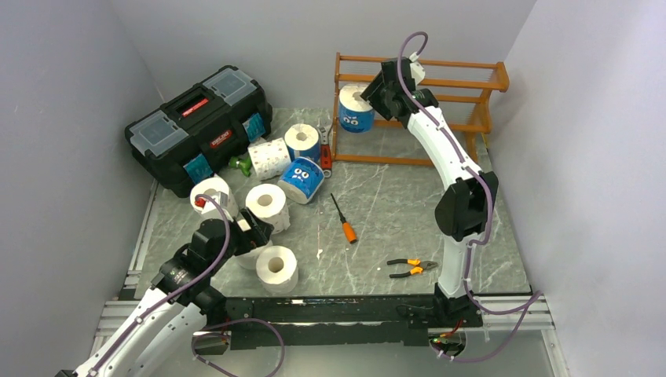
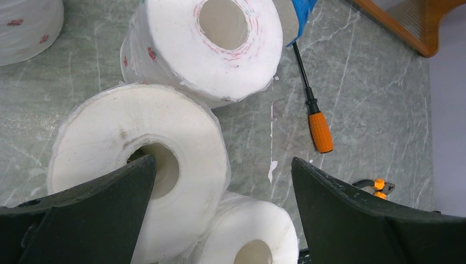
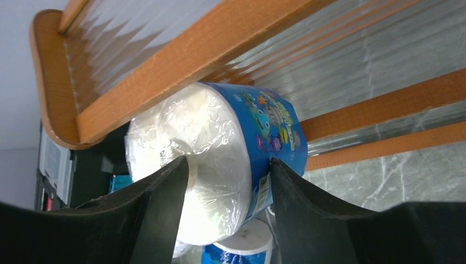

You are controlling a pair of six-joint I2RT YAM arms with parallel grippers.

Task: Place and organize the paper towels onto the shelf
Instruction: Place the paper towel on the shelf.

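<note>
The wooden shelf [image 1: 463, 82] stands at the back right. One blue-wrapped paper towel roll [image 1: 355, 110] stands upright at the left end of a slatted tier [image 3: 192, 49]. My right gripper [image 1: 375, 98] is opening at this roll [image 3: 258, 132]: one finger in the core, the other on the wrapper. Several white and blue rolls sit at centre left [image 1: 267, 203]. My left gripper [image 1: 255, 228] hangs wide open over a white roll [image 2: 137, 148], its left fingertip [image 2: 144, 165] at the core and nothing gripped. Two more white rolls [image 2: 220, 49] [image 2: 253, 231] lie beside it.
A black toolbox [image 1: 196, 126] stands at the back left behind the rolls. An orange-handled screwdriver [image 1: 344, 221] lies mid-table, and pliers [image 1: 412, 268] lie near the right arm's base. Grey walls close in on both sides.
</note>
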